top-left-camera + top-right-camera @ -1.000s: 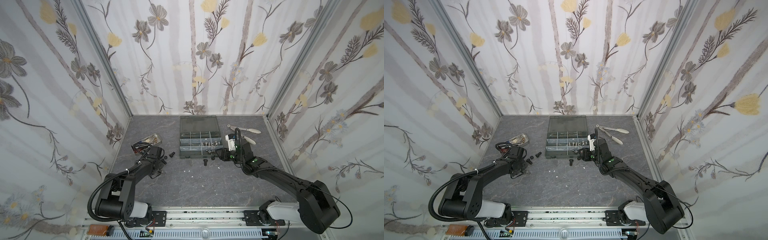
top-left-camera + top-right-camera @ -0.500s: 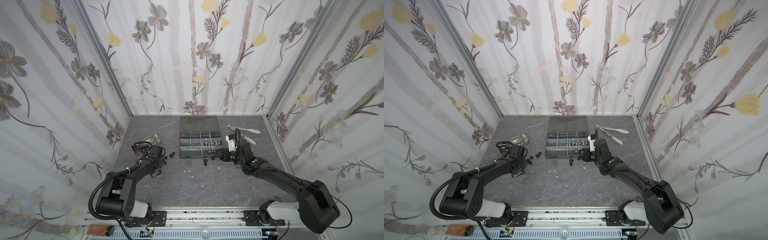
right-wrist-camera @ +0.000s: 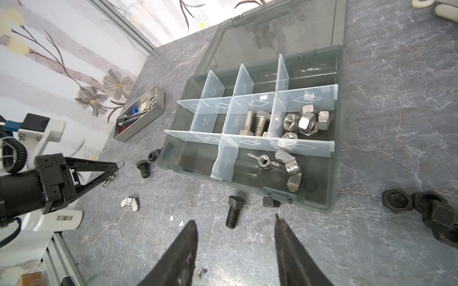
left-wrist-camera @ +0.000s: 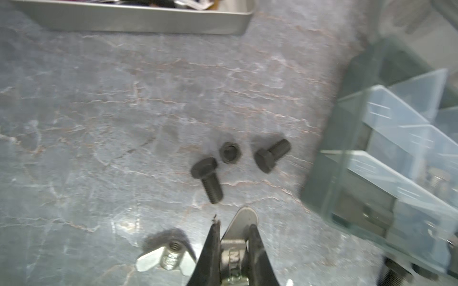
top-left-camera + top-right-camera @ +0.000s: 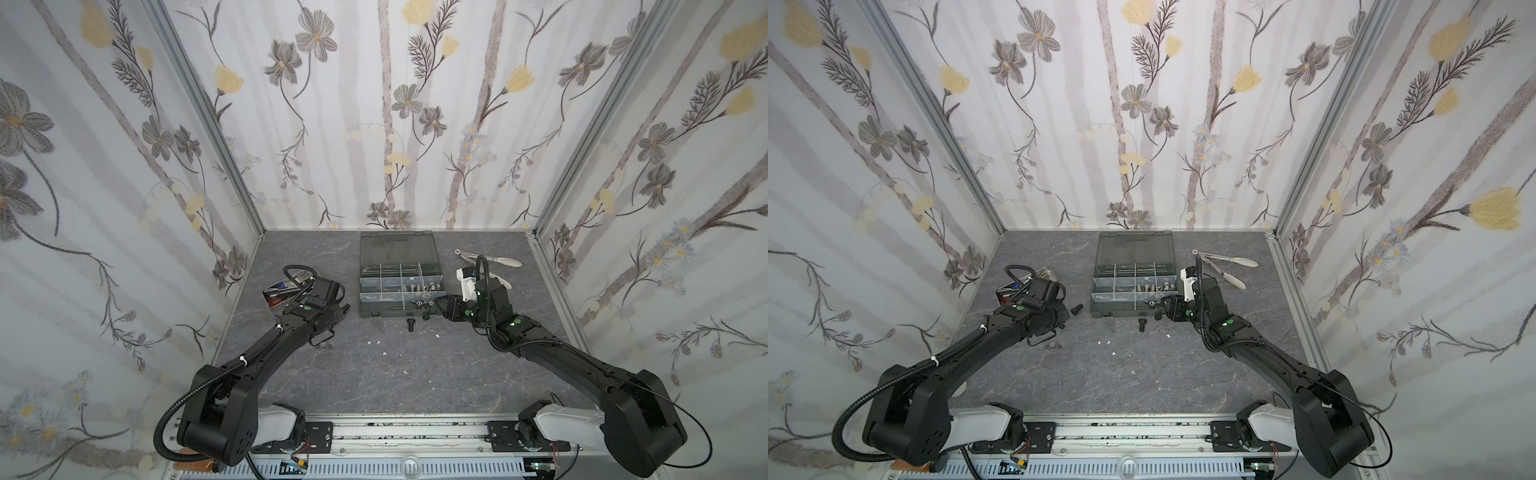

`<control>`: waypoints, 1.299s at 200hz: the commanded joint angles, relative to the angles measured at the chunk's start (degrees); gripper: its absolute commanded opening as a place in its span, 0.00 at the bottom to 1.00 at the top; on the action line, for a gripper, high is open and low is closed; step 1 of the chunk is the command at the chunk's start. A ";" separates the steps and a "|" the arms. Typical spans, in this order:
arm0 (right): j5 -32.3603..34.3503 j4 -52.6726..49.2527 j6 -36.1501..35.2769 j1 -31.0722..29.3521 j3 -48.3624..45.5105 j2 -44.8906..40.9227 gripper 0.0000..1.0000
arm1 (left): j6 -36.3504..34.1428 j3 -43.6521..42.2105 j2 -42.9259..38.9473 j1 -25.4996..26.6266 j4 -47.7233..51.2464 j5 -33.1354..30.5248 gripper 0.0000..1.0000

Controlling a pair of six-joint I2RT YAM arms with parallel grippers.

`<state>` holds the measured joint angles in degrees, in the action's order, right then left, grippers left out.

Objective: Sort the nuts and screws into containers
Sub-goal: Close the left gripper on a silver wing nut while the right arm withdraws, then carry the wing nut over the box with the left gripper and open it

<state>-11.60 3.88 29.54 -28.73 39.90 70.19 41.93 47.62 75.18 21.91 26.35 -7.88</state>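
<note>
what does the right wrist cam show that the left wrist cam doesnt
Only the right wrist view: the right gripper, fingers apart; the organizer box contents legible: silver screws, silver hex nuts, two wing nuts. Only the left wrist view: a stamped letter on the held wing nut. Both: the left gripper shut on that wing nut, a loose wing nut, a black screw, a black nut, the metal tray.

A lab robot booth: floral-papered panel walls box in a marbled tabletop fronted by an aluminium rail.
</note>
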 commanded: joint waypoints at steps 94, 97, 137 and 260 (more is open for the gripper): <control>-2.66 -4.14 0.08 7.58 -4.54 -7.74 0.52 | 2.28 26.09 22.85 20.10 1.06 0.12 0.08; -2.80 -4.26 0.06 7.71 -4.72 -7.91 0.52 | 2.23 26.12 23.61 20.43 1.04 0.22 0.08; -3.45 -4.85 -0.18 8.71 -6.49 -9.66 0.52 | 1.75 36.04 32.09 22.21 1.08 1.18 0.07; -2.44 -7.55 -2.12 8.90 -6.90 -12.27 0.52 | 0.52 46.69 42.85 23.09 2.17 3.58 0.37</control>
<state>-14.24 -3.33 28.40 -19.75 32.49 58.39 42.39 93.65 118.72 45.01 28.16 -4.23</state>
